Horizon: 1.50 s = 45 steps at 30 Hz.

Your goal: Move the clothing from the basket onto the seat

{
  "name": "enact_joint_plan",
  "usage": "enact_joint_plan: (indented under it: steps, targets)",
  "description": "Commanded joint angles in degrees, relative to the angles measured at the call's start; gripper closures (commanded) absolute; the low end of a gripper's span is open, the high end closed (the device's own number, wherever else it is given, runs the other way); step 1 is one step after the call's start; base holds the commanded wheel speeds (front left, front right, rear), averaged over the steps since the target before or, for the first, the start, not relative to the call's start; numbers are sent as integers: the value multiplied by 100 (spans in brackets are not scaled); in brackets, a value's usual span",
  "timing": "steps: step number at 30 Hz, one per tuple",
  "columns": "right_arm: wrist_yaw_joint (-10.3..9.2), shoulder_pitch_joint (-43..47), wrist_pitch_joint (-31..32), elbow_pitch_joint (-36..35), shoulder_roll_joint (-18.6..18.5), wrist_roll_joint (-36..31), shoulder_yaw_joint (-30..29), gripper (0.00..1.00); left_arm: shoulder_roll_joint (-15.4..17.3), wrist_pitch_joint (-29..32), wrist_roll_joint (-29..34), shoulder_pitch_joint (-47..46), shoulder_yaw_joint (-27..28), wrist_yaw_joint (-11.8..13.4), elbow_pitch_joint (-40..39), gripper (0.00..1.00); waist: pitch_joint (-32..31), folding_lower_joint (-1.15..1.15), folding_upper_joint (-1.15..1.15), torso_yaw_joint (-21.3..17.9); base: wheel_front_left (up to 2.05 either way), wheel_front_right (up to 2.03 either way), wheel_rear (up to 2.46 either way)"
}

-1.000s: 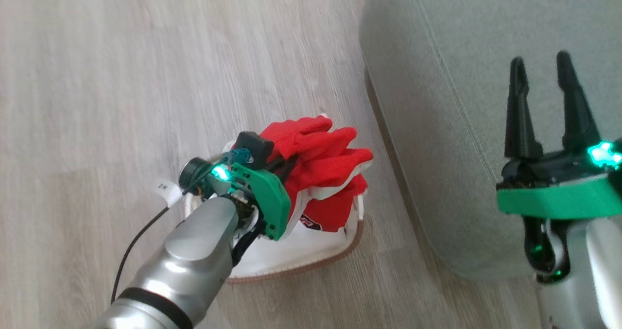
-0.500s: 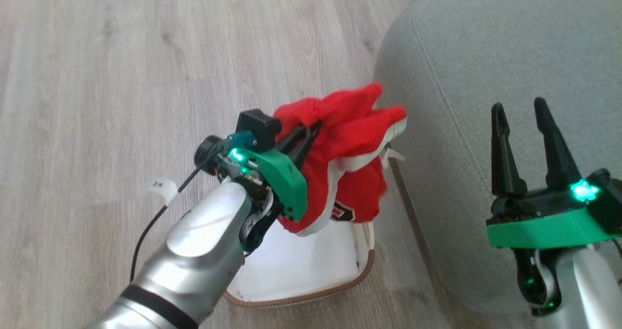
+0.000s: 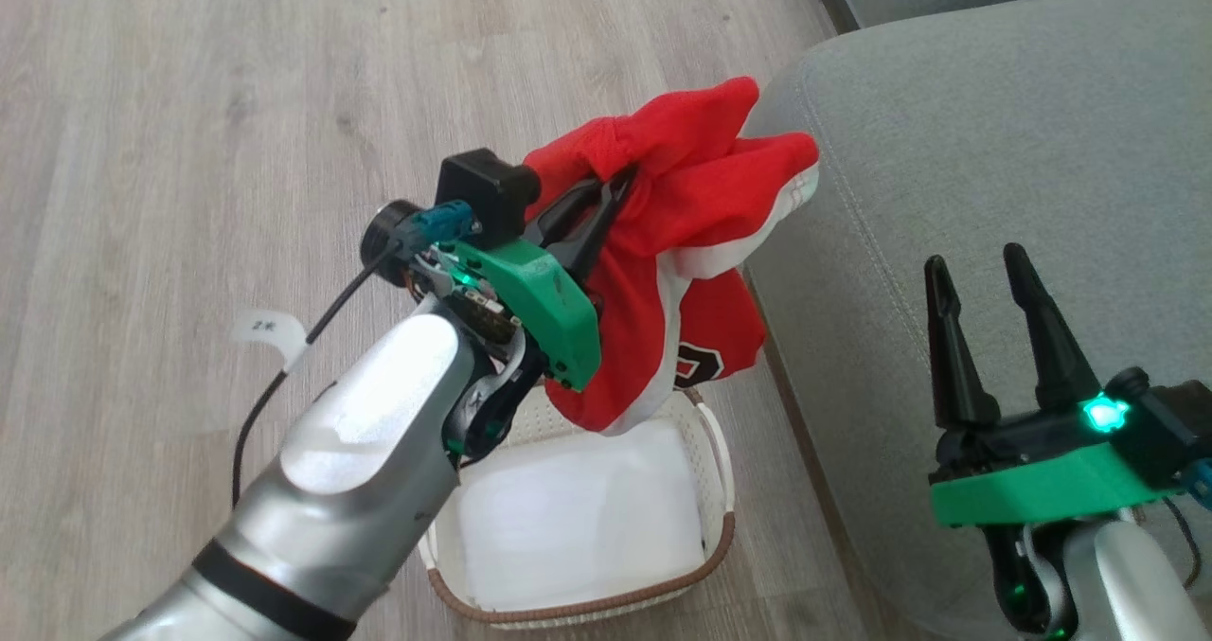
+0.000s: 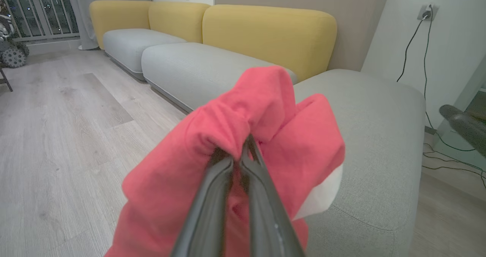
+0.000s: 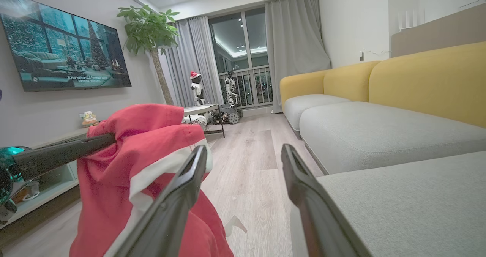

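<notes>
The red clothing with white trim hangs bunched in the air, lifted clear above the basket. My left gripper is shut on its upper folds; in the left wrist view the closed left gripper pinches the clothing. The cream basket with brown rim sits on the floor below. The grey-green seat lies just right of the clothing. My right gripper stands open over the seat's edge, holding nothing; the right wrist view shows the right gripper with the clothing to its left.
Pale wood floor spreads left of the basket. A black cable with a white tag trails from my left wrist. Further sofa cushions with yellow backs stand behind. A TV and a plant line the far wall.
My left gripper has lifted the clothing up out of the basket and toward the seat. The head camera has shifted, so the basket's inside shows.
</notes>
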Motion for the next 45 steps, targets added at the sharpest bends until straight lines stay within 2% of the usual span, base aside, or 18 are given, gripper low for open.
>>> enact_joint_plan:
  steps: [1,14,20,32,40,45]
  targets:
    - [-1,-70,-36,-179,-82,46,160,0,138,12,-42,-406,296,47,-292,100,-22,0,0,-5,0,0,0]
    - [-1,-70,19,-196,-214,177,570,0,225,201,-63,-471,294,178,-748,100,12,0,0,31,0,0,0]
    - [-1,-330,216,31,-334,275,1042,0,188,216,-73,-548,263,174,-810,100,62,0,0,101,0,0,0]
    - [-1,-1678,544,1495,-495,660,2060,0,18,214,-68,-722,83,59,-783,100,116,0,0,351,0,0,0]
    - [-1,-2565,498,2533,-616,870,2807,0,-164,228,-122,-748,-111,-48,-784,100,64,0,0,595,0,0,0]
    - [-1,-3002,359,3254,-582,1197,3226,0,-350,216,-197,-706,-365,-145,-763,100,-38,0,0,886,0,0,0]
